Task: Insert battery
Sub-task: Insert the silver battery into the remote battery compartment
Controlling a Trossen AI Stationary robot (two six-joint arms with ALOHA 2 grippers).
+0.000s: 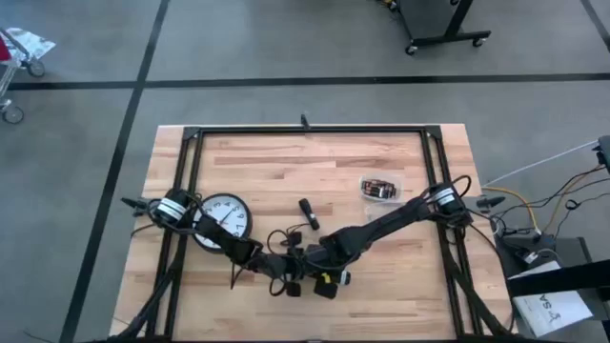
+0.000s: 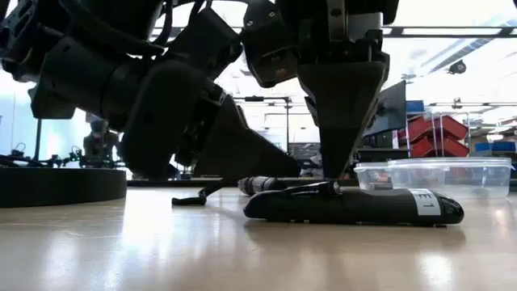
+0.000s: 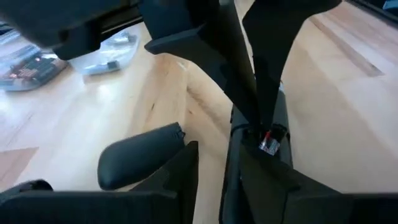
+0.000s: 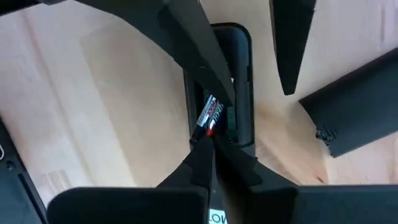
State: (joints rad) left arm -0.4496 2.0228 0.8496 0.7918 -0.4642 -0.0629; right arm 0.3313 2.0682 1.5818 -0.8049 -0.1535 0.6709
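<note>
Where the remote [image 4: 239, 87] lies open, battery [image 4: 210, 117] seemingly at right gripper [image 4: 208, 138] tips.

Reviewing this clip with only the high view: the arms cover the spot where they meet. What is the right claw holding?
Observer: The right claw pinches a red-and-black battery at its tips.
Operator: Is it seated?
Observer: Not yet; it sits tilted over the open bay of the black remote.
Operator: And the other arm?
Observer: The left claw is open, straddling the remote.
</note>
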